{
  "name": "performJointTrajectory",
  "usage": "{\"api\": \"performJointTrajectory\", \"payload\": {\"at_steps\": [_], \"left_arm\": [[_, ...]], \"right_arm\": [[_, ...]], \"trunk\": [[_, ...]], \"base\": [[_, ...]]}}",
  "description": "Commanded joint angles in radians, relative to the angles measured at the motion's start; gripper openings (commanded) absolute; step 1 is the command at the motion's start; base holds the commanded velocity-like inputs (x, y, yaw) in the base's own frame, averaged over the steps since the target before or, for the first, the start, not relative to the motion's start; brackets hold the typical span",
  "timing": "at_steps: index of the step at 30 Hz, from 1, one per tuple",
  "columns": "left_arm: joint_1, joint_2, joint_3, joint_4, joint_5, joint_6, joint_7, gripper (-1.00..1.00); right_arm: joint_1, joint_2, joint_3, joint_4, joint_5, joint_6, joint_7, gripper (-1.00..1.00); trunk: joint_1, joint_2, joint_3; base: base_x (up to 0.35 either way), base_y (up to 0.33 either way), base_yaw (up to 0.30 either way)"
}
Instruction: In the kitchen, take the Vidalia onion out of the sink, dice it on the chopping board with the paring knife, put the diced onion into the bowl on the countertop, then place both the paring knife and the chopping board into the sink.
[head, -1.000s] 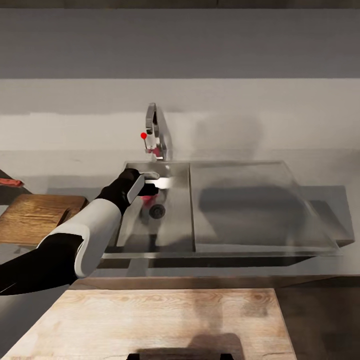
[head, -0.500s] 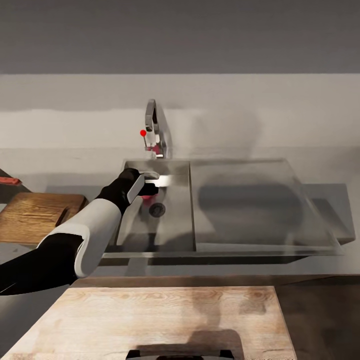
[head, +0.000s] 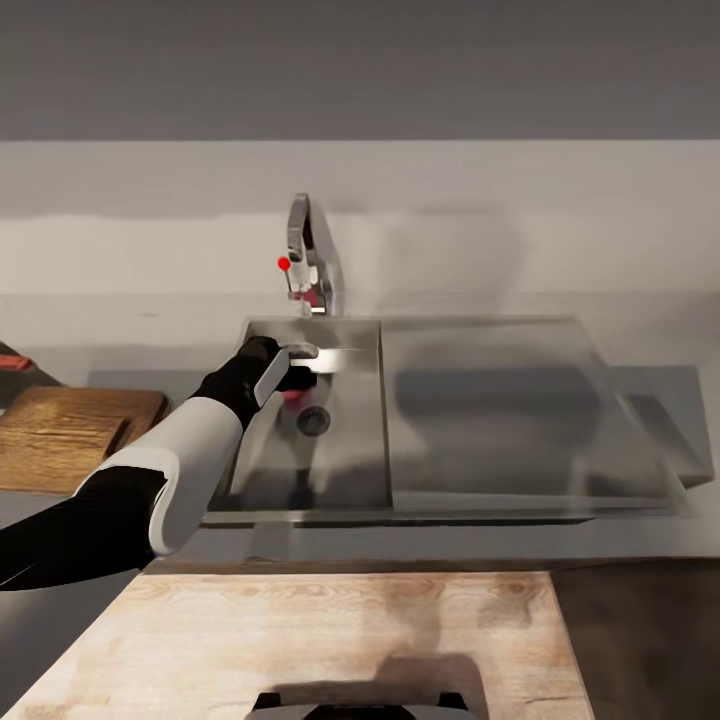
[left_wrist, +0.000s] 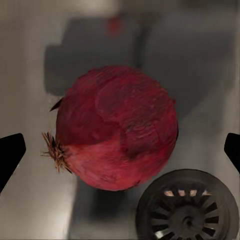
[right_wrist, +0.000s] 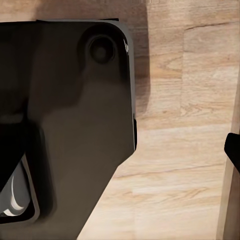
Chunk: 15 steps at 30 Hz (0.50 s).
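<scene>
- Vidalia onion (left_wrist: 116, 127) lies in the sink (head: 350, 480), just beside the drain (left_wrist: 187, 207).
- Left gripper (head: 300, 372) hovers over the onion, spread wide, a fingertip showing on either side of the bulb and clear of it.
- Lower squarely, then close across the bulb's widest part, clear of the drain.
- Right gripper's state: open and empty.

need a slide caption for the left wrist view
Left tool open over the Vidalia onion, which lies in the sink beside the round drain.

Pale wooden surface (head: 330, 640) in foreground; grey wall (head: 500, 70) behind, lighter band below.
</scene>
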<state>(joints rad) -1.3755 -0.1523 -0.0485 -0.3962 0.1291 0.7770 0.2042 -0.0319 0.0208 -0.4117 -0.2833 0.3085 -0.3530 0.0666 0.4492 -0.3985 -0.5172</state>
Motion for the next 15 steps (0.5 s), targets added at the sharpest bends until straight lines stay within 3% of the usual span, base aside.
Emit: {"api": "performJointTrajectory", "payload": {"at_steps": [1, 15], "left_arm": [[0.0, 0.0, -0.005, -0.001, 0.01, 0.004, 0.008, 1.0], [0.0, 0.001, -0.005, 0.0, 0.009, 0.004, 0.009, 1.0]], "right_arm": [[0.0, 0.001, -0.009, -0.001, 0.004, -0.003, 0.007, 1.0], [0.0, 0.001, -0.009, -0.001, 0.004, -0.003, 0.007, 1.0]], "trunk": [[0.001, -0.002, -0.002], [0.001, -0.002, -0.007]], "base": [[0.212, 0.0, 0.0], [0.027, 0.0, 0.0]]}}
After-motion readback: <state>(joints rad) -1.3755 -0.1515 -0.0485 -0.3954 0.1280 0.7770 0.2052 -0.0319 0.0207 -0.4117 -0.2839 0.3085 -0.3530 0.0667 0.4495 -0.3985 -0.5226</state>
